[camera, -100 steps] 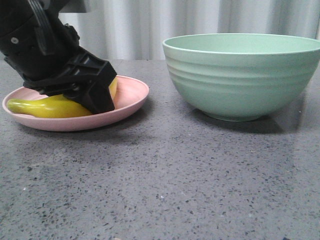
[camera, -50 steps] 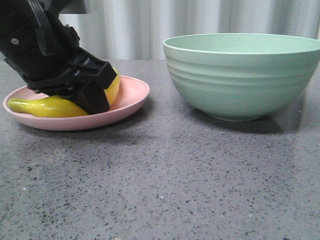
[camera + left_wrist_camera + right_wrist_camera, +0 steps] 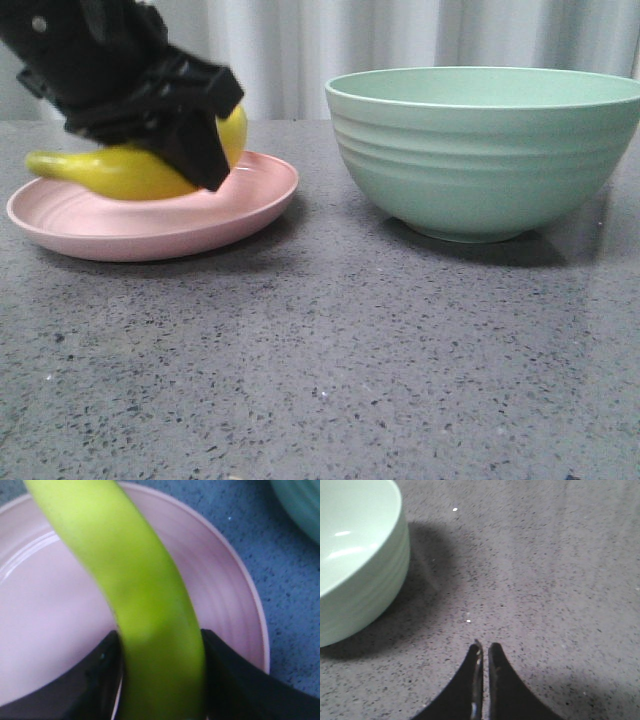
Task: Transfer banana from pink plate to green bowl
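Observation:
My left gripper [image 3: 195,150] is shut on the yellow banana [image 3: 110,170] and holds it just above the pink plate [image 3: 250,205] at the left. In the left wrist view the banana [image 3: 135,580] runs between my two black fingers [image 3: 100,675] over the plate [image 3: 45,630]. The green bowl [image 3: 485,150] stands upright at the right, empty as far as I can see. My right gripper [image 3: 484,647] is shut and empty, above bare table beside the bowl [image 3: 355,555]. It is out of the front view.
The grey speckled table [image 3: 330,360] stretches between plate and bowl and toward the front. A pale curtain [image 3: 400,35] hangs behind the table. A corner of the bowl shows in the left wrist view [image 3: 300,500].
My left gripper has lifted the banana off the pink plate; it rested on the plate a second ago and now hangs above it. Plate and bowl have stayed put.

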Controlling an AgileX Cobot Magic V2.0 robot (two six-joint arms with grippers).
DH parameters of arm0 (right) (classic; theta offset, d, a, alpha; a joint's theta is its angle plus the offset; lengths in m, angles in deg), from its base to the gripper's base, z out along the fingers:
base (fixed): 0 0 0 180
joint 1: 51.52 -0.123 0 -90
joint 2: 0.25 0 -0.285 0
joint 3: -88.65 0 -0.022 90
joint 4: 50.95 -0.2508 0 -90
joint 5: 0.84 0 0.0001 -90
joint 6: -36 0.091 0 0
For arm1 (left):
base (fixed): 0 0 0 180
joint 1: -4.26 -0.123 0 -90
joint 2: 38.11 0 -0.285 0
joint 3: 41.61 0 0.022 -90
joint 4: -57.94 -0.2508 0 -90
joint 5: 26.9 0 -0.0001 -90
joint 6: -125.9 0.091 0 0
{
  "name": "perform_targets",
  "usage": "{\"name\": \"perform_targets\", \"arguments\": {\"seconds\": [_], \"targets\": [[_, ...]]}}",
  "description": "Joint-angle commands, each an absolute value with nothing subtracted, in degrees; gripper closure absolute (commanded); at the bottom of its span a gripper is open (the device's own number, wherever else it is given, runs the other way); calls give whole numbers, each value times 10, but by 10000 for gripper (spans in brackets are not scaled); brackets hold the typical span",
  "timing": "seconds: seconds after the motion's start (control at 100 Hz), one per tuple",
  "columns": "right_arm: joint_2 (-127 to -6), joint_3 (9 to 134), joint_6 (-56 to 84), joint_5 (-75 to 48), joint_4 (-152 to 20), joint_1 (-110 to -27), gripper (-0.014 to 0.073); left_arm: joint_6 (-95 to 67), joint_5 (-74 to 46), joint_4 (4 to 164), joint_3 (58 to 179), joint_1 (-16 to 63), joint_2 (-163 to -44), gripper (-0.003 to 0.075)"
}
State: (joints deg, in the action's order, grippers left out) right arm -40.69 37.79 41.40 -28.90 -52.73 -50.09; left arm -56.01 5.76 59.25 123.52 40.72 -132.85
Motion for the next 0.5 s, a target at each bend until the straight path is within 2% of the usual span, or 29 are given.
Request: {"name": "perform_targets", "arguments": {"seconds": [0.0,0.07,0.14,0.31,0.38,0.49], "targets": [[-439,436,412,-291,-518,-516,652,-558,30,600,1271,418,-1289,449],[-464,474,412,-321,-518,-531,636,-558,30,600,1283,433,-1277,449],[-490,512,412,-349,-519,-543,573,-558,32,600,1294,450,-1268,449],[-546,596,412,-389,-559,-580,288,-556,33,601,1309,498,-1258,449],[-562,626,412,-394,-589,-597,204,-556,33,601,1309,521,-1258,449],[-591,663,412,-395,-649,-620,171,-556,32,604,1309,556,-1258,449]]}}
